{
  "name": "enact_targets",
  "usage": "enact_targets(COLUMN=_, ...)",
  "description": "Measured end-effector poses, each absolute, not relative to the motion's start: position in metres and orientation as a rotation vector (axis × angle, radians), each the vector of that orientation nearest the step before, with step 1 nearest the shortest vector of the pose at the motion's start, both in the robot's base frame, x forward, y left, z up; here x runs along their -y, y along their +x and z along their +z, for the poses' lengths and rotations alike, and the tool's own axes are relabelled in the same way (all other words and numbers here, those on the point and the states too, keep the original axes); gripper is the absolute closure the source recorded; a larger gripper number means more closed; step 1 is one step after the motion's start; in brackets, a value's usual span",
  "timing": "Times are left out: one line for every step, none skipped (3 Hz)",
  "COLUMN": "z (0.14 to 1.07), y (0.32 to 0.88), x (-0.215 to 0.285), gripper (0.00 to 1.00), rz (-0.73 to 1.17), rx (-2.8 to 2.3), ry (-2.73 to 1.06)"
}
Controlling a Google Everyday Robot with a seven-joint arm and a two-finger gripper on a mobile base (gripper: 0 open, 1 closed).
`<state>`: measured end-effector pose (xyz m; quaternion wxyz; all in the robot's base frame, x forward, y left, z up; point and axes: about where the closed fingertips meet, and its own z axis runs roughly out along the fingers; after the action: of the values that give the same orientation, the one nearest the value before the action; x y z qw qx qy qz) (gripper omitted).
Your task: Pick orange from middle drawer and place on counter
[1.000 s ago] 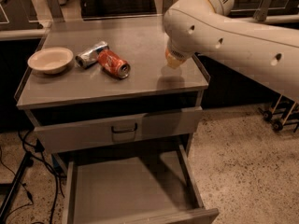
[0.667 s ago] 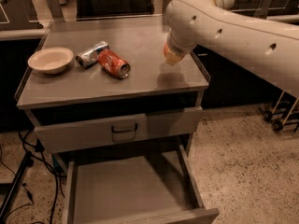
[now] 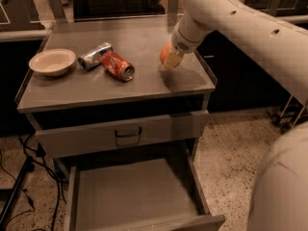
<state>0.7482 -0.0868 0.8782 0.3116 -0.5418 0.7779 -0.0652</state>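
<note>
One orange [image 3: 165, 54] in tool [image 3: 171, 59] over counter [image 3: 144, 83], two cans [image 3: 117, 65] [image 3: 95, 56], one bowl [image 3: 52, 61]

Tool [image 3: 170, 63] above tabletop [image 3: 144, 88], right part; red soda can [image 3: 117, 65], lying, left of tool; crushed silver can [image 3: 95, 56] just beside it, farther left; white bowl [image 3: 52, 61], farthest left; drawer front with black loop handle [image 3: 127, 132], below tool

Gripper [image 3: 172, 60]: cream, above the counter's right edge, clamped on the orange [image 3: 165, 53], which has dull orange skin. Arm [image 3: 240, 25]: white with small dark holes. Counter [image 3: 144, 35]: plain grey metal. Bowl [image 3: 52, 61] at the left edge: white. Soda can [image 3: 117, 65]: red, silver end. Crushed can [image 3: 94, 56]: silver. Drawer front [image 3: 86, 136]: grey, with a black loop handle [image 3: 128, 132]. Middle drawer [image 3: 134, 191]: grey, plain. Floor [image 3: 236, 148]: beige with dark speckles.
</note>
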Motion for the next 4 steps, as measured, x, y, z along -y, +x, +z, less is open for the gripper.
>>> enact_targets(z=0.875, y=0.741, x=0.056, gripper=1.0, rz=0.009, rx=-1.989, ry=-1.604)
enact_targets(z=0.874, y=0.732, x=0.036, gripper=1.0, rz=0.109, rx=-1.923, ry=-1.747)
enact_targets(z=0.869, y=0.724, x=0.026, gripper=1.0, rz=0.157, rx=-1.885, ry=-1.857)
enact_targets(z=0.856, y=0.717, x=0.025, gripper=1.0, rz=0.133, rx=-1.88, ry=-1.968)
